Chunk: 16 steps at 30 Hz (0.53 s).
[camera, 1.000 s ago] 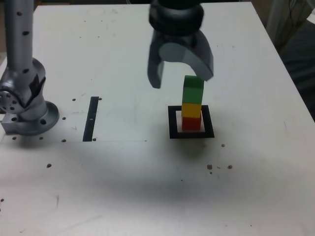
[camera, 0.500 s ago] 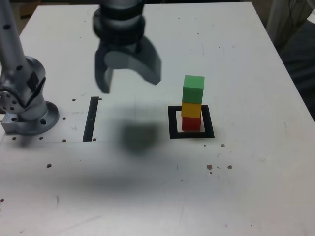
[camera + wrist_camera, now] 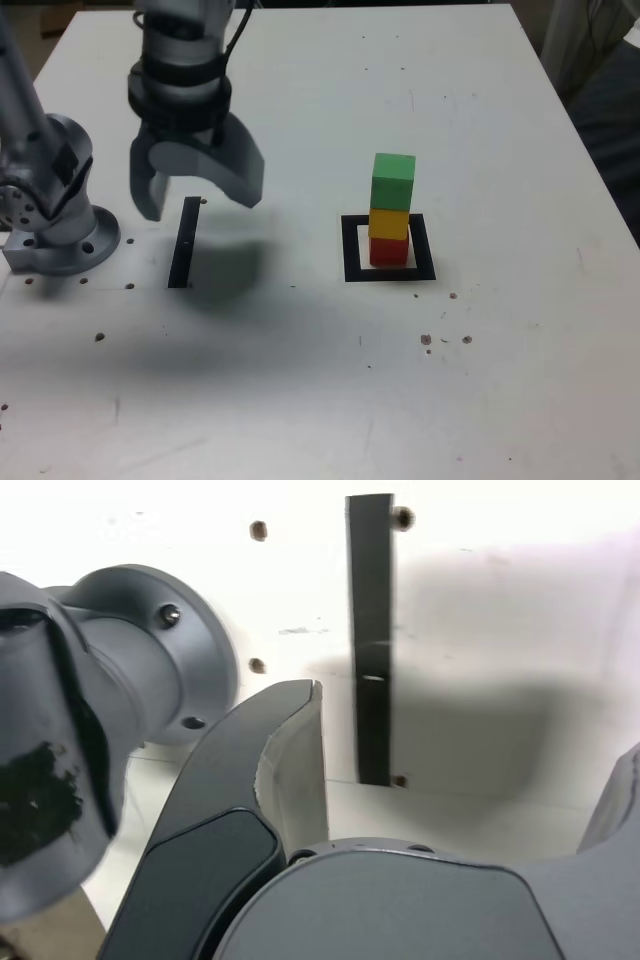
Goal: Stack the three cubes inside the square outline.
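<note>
A white counter (image 3: 320, 380) marked with small dark specks fills the exterior view. Right of centre in that frame lies the thick black square outline with a white middle (image 3: 389, 273), flat on the surface. Inside it stands a tower of three small solid blocks: the red cube (image 3: 389, 251) at the bottom, the yellow cube (image 3: 389, 222) on top of it, and the slightly larger green cube (image 3: 393, 181) on top of that. The tower stands upright, and nothing touches it.

The grey gripper (image 3: 196, 193) hangs in the upper left of the exterior view, well apart from the tower. Its two curved jaws are spread wide and point downward with nothing between them. Just below it lies a narrow black straight strip (image 3: 185, 243), and the gripper's shadow falls on the counter around the strip. At the far left edge of the frame sits the arm's round grey metal base (image 3: 55, 215).

In the wrist view the gripper (image 3: 470, 780) shows its spread jaws with only bare counter and the black strip (image 3: 372, 640) between them, and the grey base (image 3: 150, 660) lies beside the strip.
</note>
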Tool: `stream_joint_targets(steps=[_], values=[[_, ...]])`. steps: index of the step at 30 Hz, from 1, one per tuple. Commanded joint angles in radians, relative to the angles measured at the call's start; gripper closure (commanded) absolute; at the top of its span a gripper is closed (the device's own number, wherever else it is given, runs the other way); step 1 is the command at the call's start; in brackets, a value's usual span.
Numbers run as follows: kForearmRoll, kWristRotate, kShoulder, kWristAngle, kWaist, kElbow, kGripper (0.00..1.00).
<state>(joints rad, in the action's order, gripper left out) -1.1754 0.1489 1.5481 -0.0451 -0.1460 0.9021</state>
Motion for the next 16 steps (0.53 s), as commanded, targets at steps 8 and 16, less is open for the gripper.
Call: stream_joint_targets(steps=[8, 16], values=[[0.055, 0.0, -0.025, -0.002, 0.002, -0.086, 0.0], [0.06, -0.009, -0.027, 0.015, 0.002, -0.098, 0.0]])
